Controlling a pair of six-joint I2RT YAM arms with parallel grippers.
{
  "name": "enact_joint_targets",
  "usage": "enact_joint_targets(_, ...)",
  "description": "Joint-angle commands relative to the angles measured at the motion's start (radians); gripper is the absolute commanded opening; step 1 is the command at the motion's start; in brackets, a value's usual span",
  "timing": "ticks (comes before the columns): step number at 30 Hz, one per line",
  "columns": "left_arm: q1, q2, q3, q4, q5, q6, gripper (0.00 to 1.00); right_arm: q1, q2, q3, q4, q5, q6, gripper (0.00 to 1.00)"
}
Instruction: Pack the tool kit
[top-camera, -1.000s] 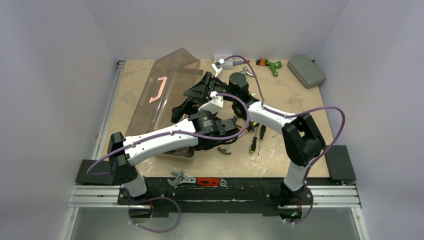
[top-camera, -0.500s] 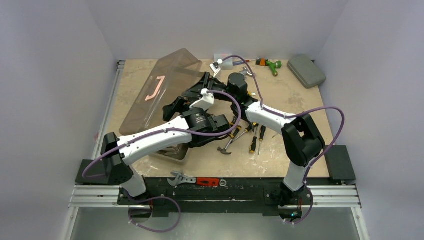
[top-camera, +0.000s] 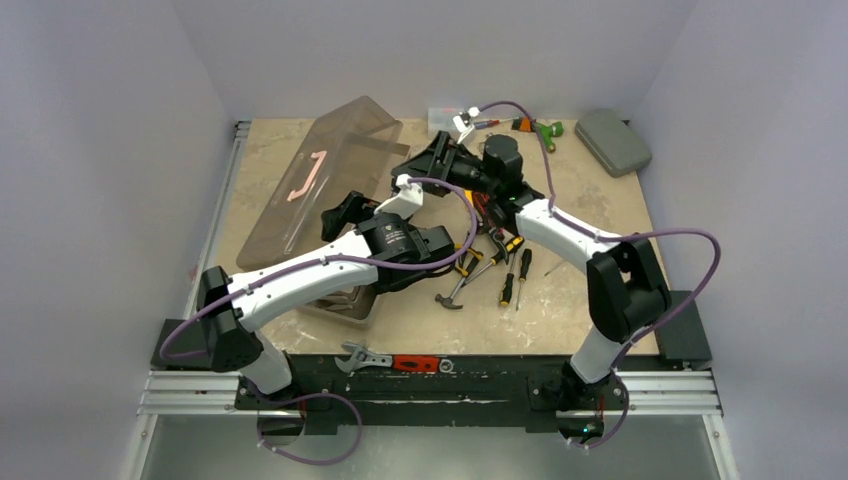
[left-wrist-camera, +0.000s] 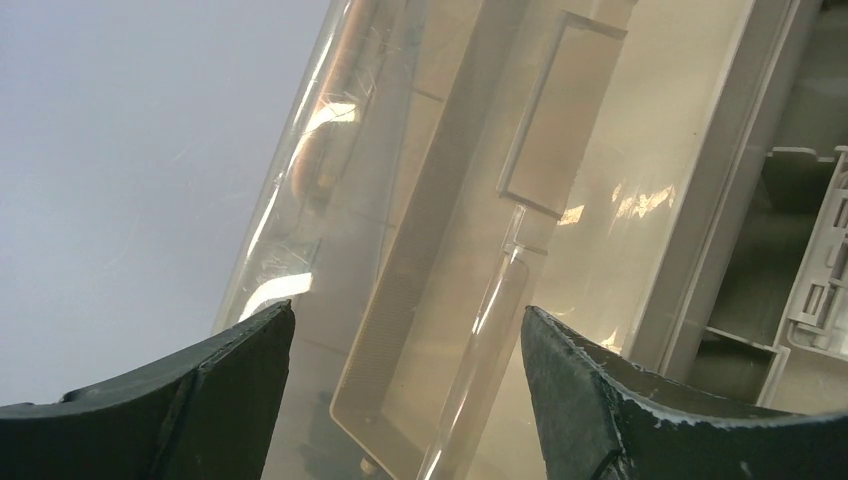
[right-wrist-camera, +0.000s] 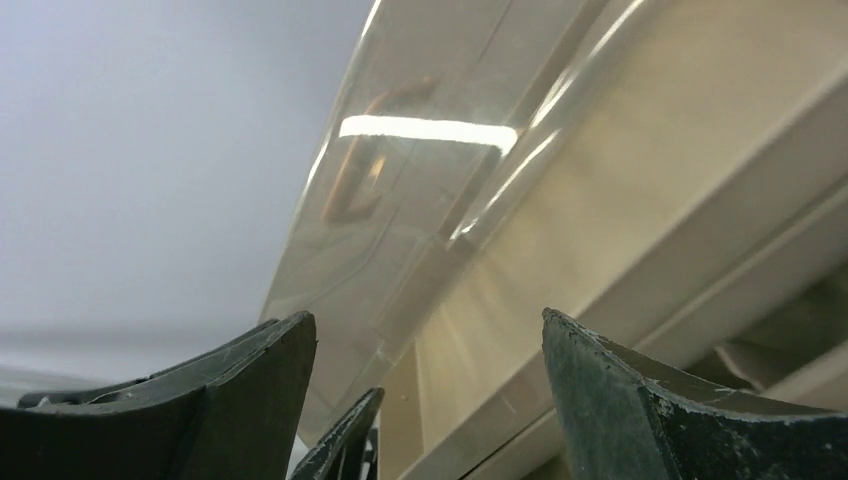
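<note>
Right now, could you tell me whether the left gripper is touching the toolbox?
Cannot tell: the left wrist view shows the left gripper open before the toolbox, but neither contact nor gap plainly.

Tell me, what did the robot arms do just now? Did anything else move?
The right gripper pulled back from the middle of the toolbox toward the far right, and its elbow swung right too. The left gripper slid left, closer to the toolbox's clear lid. Both are open and took hold of nothing. The hammer, the screwdrivers and the grey case stayed where they were.
</note>
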Motion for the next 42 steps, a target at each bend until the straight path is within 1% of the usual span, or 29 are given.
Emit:
enact_joint_targets(1,0.021,-0.053,0.014,-0.239,-0.082,0.013,0.80,-0.040,-0.107,-0.014,-0.188,0.128,-0.151,0.82)
enact_joint_targets(3,0.022,-0.051,0.017,-0.239,-0.084,0.017,0.80,-0.041,-0.110,-0.007,-0.296,0.229,-0.216,0.80)
enact_joint_targets(4,0.022,-0.049,0.019,-0.239,-0.086,0.021,0.80,-0.041,-0.104,-0.003,-0.332,0.284,-0.236,0.77)
enact_joint_targets(7,0.024,-0.051,0.024,-0.239,-0.087,0.025,0.80,-0.041,-0.069,0.012,-0.395,0.362,-0.265,0.69)
enact_joint_targets(8,0.024,-0.050,0.027,-0.239,-0.087,0.027,0.80,-0.041,-0.051,0.020,-0.403,0.377,-0.272,0.68)
enact_joint_targets(16,0.024,-0.054,0.033,-0.239,-0.093,0.035,0.79,-0.039,0.123,0.133,-0.467,0.404,-0.299,0.60)
enact_joint_targets(19,0.030,-0.056,0.042,-0.239,-0.094,0.036,0.79,-0.039,0.166,0.154,-0.460,0.390,-0.298,0.55)
enact_joint_targets(23,0.044,-0.056,0.060,-0.236,-0.087,0.044,0.79,-0.039,0.211,0.185,-0.461,0.374,-0.298,0.53)
enact_joint_targets(26,0.054,-0.061,0.059,-0.203,-0.085,0.076,0.79,-0.039,0.238,0.210,-0.468,0.363,-0.299,0.52)
enact_joint_targets(28,0.062,-0.072,0.049,-0.165,-0.084,0.123,0.79,-0.038,0.265,0.230,-0.478,0.355,-0.302,0.51)
enact_joint_targets(29,0.065,-0.079,0.041,-0.141,-0.084,0.145,0.79,-0.039,0.277,0.242,-0.483,0.349,-0.303,0.49)
enact_joint_targets(31,0.077,-0.098,0.025,-0.085,-0.070,0.199,0.79,-0.040,0.300,0.269,-0.500,0.333,-0.311,0.39)
enact_joint_targets(33,0.093,-0.130,0.000,0.007,-0.045,0.295,0.78,-0.040,0.312,0.288,-0.513,0.324,-0.321,0.30)
enact_joint_targets(35,0.116,-0.183,-0.043,0.159,0.011,0.447,0.78,-0.041,0.322,0.308,-0.530,0.336,-0.335,0.20)
enact_joint_targets(37,0.150,-0.256,-0.110,0.346,0.096,0.598,0.78,-0.043,0.341,0.342,-0.567,0.341,-0.349,0.09)
enact_joint_targets(38,0.164,-0.288,-0.133,0.408,0.131,0.648,0.78,-0.045,0.352,0.361,-0.585,0.342,-0.352,0.04)
enact_joint_targets(39,0.179,-0.313,-0.145,0.450,0.160,0.678,0.78,-0.047,0.361,0.375,-0.592,0.343,-0.355,0.00)
enact_joint_targets(42,0.233,-0.332,-0.132,0.445,0.211,0.689,0.78,-0.058,0.380,0.405,-0.611,0.339,-0.360,0.00)
